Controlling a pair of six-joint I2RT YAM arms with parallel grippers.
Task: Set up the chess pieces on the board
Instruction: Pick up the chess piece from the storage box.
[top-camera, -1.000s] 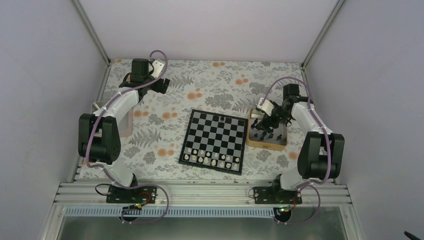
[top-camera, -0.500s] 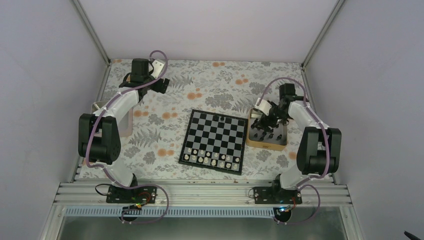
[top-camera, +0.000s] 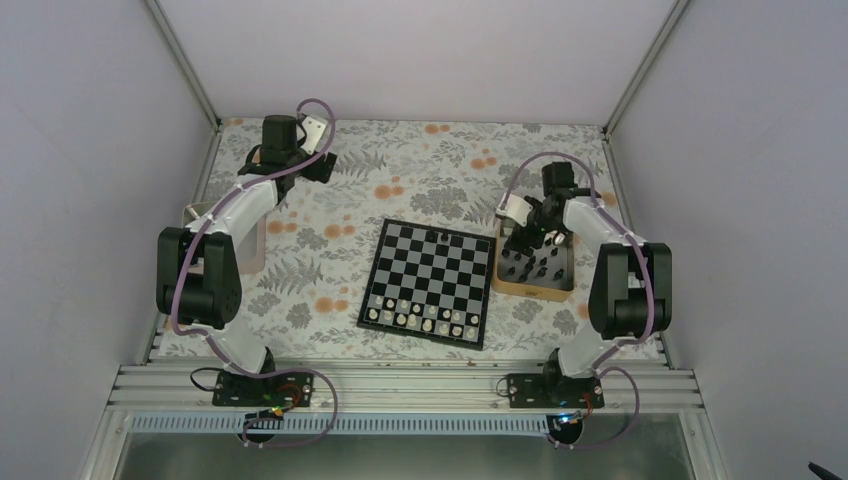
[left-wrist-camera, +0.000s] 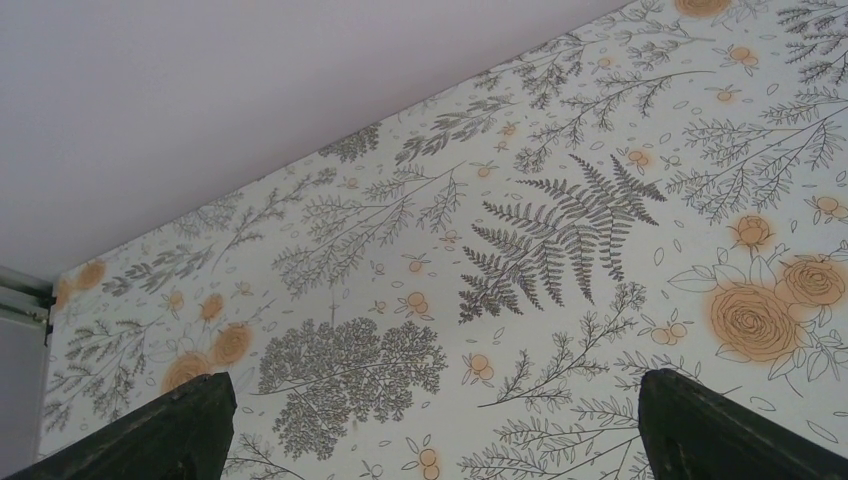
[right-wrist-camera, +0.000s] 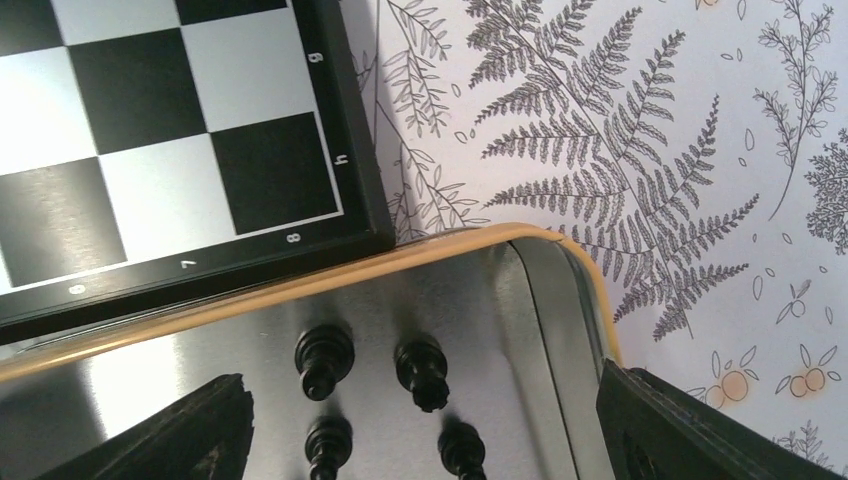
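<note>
The board lies mid-table, with one black chess piece on its far row. Several more black chess pieces stand in the tan-rimmed tray to the board's right. My right gripper hangs open over the tray's far end. In the right wrist view its fingers straddle several black pieces on the grey floor, touching none, with the gripper centred among them. The board's corner lies just beyond the tray rim. My left gripper is open and empty at the far left.
Small white chessmen fill the board's two near rows. The left wrist view shows only flowered tablecloth between the open left gripper fingers. A pale container sits partly hidden behind the left arm.
My right gripper has moved toward the far end of the tray, staying open. The left arm has not moved.
</note>
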